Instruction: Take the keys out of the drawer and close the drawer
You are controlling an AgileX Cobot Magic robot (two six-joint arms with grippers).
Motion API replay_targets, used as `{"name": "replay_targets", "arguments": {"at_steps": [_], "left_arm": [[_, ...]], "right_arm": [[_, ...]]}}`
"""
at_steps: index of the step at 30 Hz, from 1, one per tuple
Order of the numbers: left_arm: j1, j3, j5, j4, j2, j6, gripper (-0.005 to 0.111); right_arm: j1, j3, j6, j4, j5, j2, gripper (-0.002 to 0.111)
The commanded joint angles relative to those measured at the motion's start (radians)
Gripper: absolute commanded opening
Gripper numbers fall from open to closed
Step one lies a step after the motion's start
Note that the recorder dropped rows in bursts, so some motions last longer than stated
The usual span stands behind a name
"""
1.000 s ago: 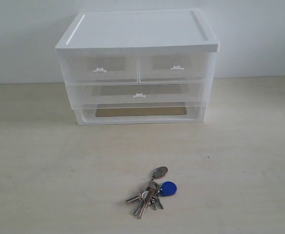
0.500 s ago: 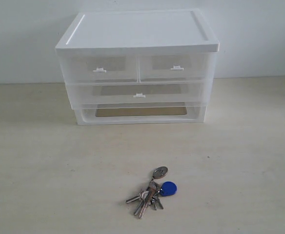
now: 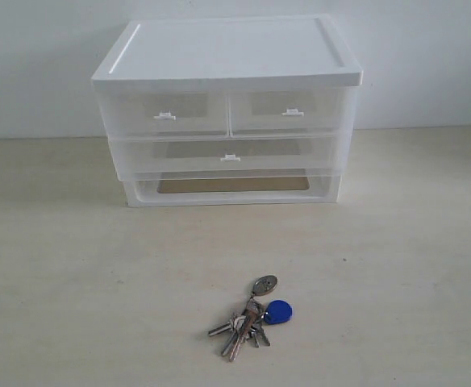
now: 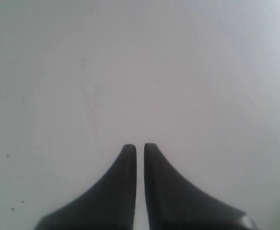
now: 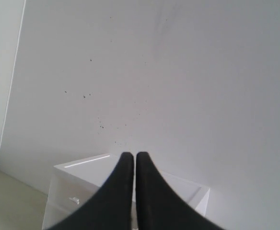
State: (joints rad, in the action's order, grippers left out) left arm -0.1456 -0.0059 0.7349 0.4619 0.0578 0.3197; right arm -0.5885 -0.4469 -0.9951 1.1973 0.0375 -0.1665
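The keys [image 3: 252, 316] lie on the table in front of the drawer unit, with the blue fob [image 3: 277, 312] and oval silver tag [image 3: 264, 284] showing. The drawer [image 3: 288, 112], right-hand one of the top pair, sits pushed in flush with its twin. Neither gripper appears in the exterior view. My left gripper [image 4: 140, 146] is shut on nothing and faces a bare white wall. My right gripper [image 5: 134, 155] is also shut and empty, raised, with the drawer unit [image 5: 82, 182] behind and below its fingers.
The white unit [image 3: 227, 56] stands at the back against a white wall. It has a left top drawer [image 3: 167, 115], a full-width drawer [image 3: 230, 155] and an open bottom slot [image 3: 231, 185]. Beige tabletop [image 3: 397, 266] surrounds the keys.
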Motion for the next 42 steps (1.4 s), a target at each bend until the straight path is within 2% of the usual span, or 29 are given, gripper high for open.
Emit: {"name": "replay_targets", "arguments": {"at_steps": [1, 5, 8, 11, 14, 22, 28, 42], "left_arm": [[0.006, 0.006, -0.158, -0.140, -0.046, 0.001, 0.004], [0.054, 0.006, -0.374, -0.193, -0.058, -0.058, 0.004], [0.097, 0.006, -0.434, -0.232, -0.058, -0.125, 0.004], [0.141, 0.006, -0.534, -0.408, -0.058, -0.368, 0.004], [0.141, 0.006, -0.665, -0.413, -0.058, -0.495, 0.004], [0.164, 0.006, -1.028, -0.430, -0.058, -0.447, 0.004], [0.186, 0.006, -1.043, -0.436, -0.058, -0.333, 0.004], [0.186, 0.006, -1.042, -0.437, -0.058, -0.372, 0.004]], "right_arm": [[-0.001, 0.005, 0.001, 0.001, -0.004, 0.006, 0.000], [-0.001, 0.005, 0.001, 0.001, -0.004, 0.006, 0.000], [-0.001, 0.005, 0.001, 0.001, -0.004, 0.006, 0.000], [-0.001, 0.005, 0.001, 0.001, -0.004, 0.006, 0.000], [-0.001, 0.005, -0.002, 0.001, -0.004, 0.006, 0.000], [-0.001, 0.005, -0.002, 0.001, -0.004, 0.006, 0.000], [-0.001, 0.005, -0.002, 0.001, -0.004, 0.006, 0.000], [-0.001, 0.005, -0.002, 0.001, -0.031, 0.006, 0.000]]}}
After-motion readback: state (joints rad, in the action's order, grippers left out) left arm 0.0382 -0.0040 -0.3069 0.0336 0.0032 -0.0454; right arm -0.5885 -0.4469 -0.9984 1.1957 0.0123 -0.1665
